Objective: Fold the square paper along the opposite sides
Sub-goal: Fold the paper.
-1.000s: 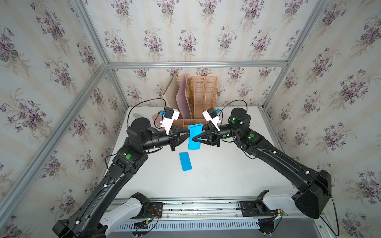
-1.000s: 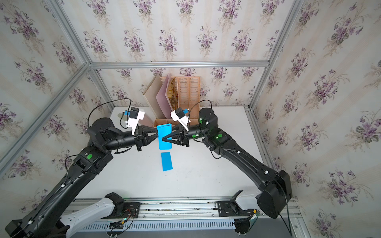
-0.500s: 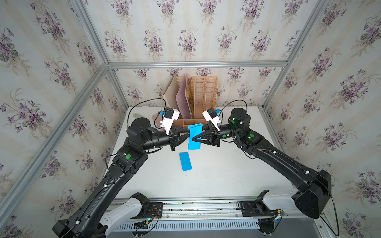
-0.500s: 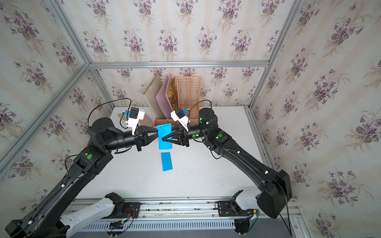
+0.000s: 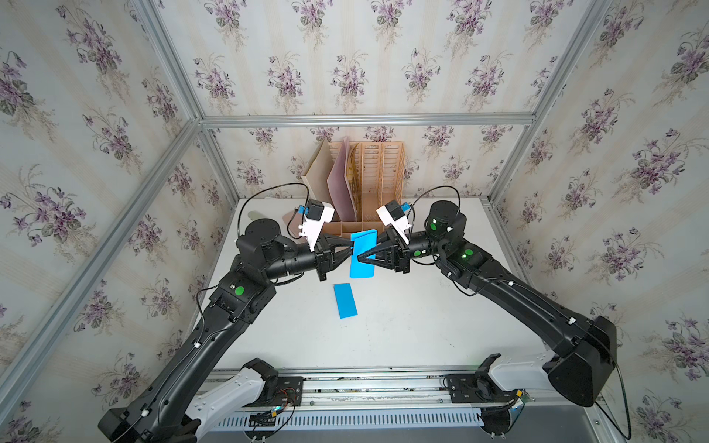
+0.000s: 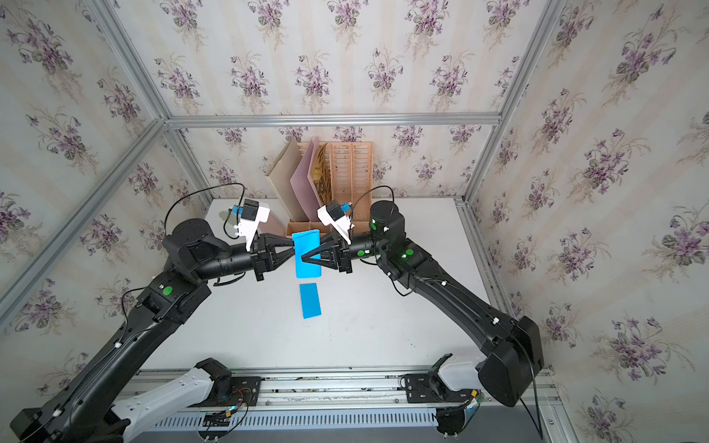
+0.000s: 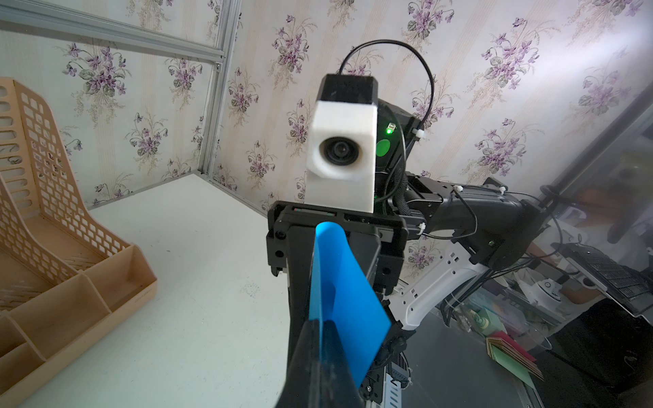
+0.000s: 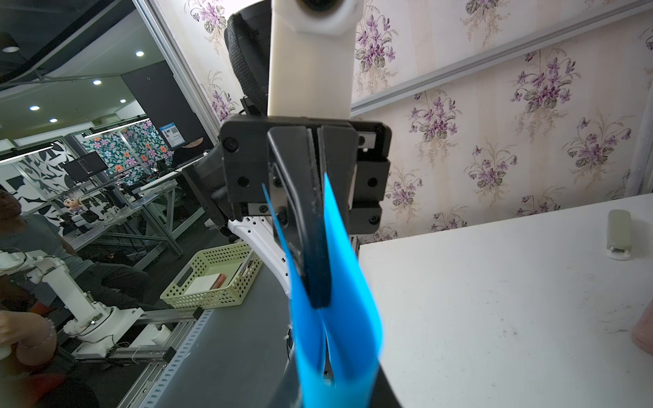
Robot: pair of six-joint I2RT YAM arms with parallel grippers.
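A blue paper (image 5: 364,241) (image 6: 307,241) hangs bent into a loop above the back middle of the table, between the two grippers. My left gripper (image 5: 352,247) (image 6: 294,248) is shut on its left edge; in the left wrist view the paper (image 7: 342,282) rises out of the pinched tips (image 7: 323,325). My right gripper (image 5: 359,258) (image 6: 303,257) faces it from the right, shut on the same paper. In the right wrist view the two blue layers (image 8: 346,318) run between its dark fingers (image 8: 332,388), with the left gripper's tips pressed in from beyond.
A second, narrow folded blue paper (image 5: 345,300) (image 6: 310,300) lies flat on the white table (image 5: 422,326) just in front of the grippers. A beige file organizer (image 5: 378,180) with boards stands at the back wall. A small pale object (image 5: 256,215) sits at the back left.
Both arms and the held paper stay where they were. The right gripper's jaws look slightly narrower on the paper.
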